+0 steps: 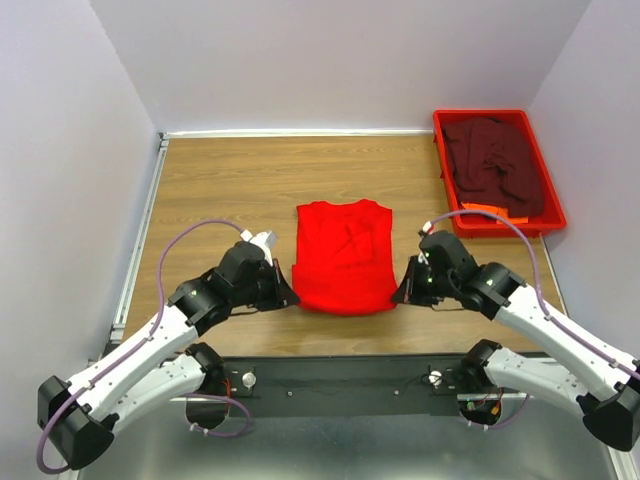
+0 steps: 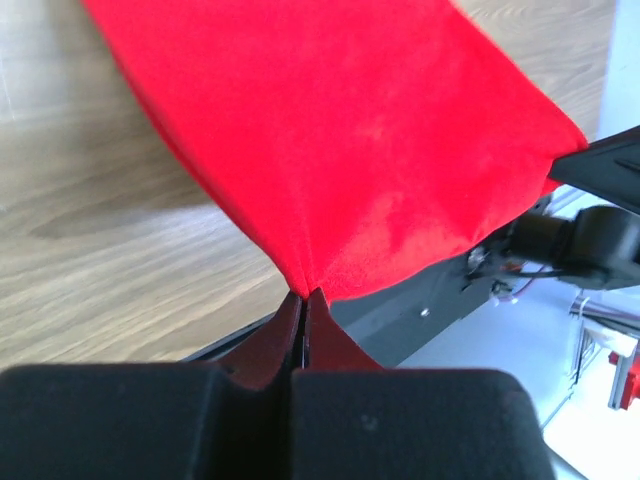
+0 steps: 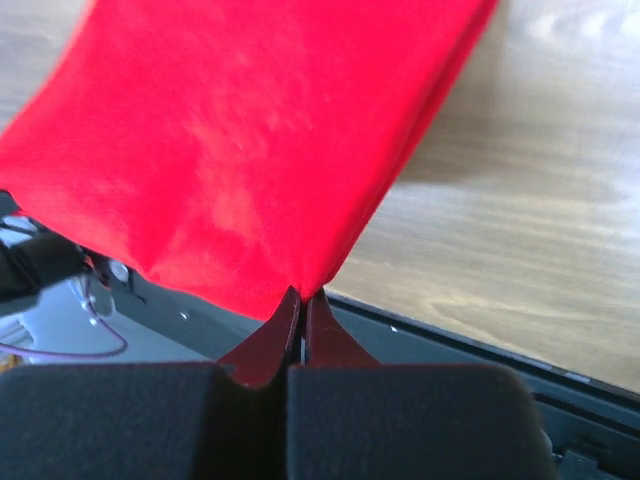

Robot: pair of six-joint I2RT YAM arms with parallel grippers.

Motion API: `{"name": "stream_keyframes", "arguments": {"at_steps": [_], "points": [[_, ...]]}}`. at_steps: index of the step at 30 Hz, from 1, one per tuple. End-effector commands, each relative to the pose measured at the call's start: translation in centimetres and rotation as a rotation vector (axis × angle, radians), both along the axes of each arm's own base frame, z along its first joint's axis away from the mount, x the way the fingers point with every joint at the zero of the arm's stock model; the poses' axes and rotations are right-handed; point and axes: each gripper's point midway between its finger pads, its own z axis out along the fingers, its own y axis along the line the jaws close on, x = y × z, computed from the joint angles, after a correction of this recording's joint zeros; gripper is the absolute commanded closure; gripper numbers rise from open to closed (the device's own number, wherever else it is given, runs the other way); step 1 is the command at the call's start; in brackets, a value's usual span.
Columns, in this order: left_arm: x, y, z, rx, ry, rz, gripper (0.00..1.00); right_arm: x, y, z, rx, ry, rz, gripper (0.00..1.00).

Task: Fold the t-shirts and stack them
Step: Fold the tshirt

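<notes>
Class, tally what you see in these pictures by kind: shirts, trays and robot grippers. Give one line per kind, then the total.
Shirts: 2 (red shirt on the table, maroon shirt in the tray)
Trays: 1 (red tray)
Grippers: 2 (left gripper, right gripper, each shut on the red shirt)
Total: 5
An orange scrap in the tray is too small to identify, so it is not counted.

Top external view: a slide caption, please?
Left gripper and right gripper each pinch a near corner of the red t-shirt; the maroon t-shirt lies in the red tray.
</notes>
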Motion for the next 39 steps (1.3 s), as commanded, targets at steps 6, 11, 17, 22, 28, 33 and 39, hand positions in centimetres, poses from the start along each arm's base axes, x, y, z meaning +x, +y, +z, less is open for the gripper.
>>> {"name": "stream_keyframes", "arguments": {"at_steps": [6, 11, 17, 22, 28, 33, 39], "points": [[3.9, -0.2, 4.6, 0.03, -0.108, 0.024, 1.0, 3.4, -0.7, 3.6, -0.129, -0.116, -0.021, 0.99], [7.4, 0.5, 6.3, 0.032, -0.172, 0.044, 1.0, 6.4, -1.0, 4.9, -0.206, -0.187, -0.065, 0.99], [10.2, -0.3, 6.0, 0.009, -0.173, -0.002, 1.0, 9.9, -0.2, 5.7, -0.23, -0.217, -0.087, 0.99], [13.0, -1.2, 6.1, 0.001, -0.198, -0.028, 1.0, 12.1, -0.2, 5.8, -0.218, -0.23, -0.117, 0.99], [15.6, -1.0, 6.6, -0.005, -0.226, -0.007, 1.0, 14.9, -1.2, 4.7, -0.208, -0.232, -0.154, 0.99], [18.6, -0.8, 6.2, -0.008, -0.223, 0.019, 1.0, 17.9, -1.1, 3.5, -0.174, -0.229, -0.166, 0.99], [22.5, -1.3, 5.7, -0.025, -0.23, 0.049, 1.0, 22.4, -0.1, 2.5, -0.152, -0.24, -0.166, 0.99]]}}
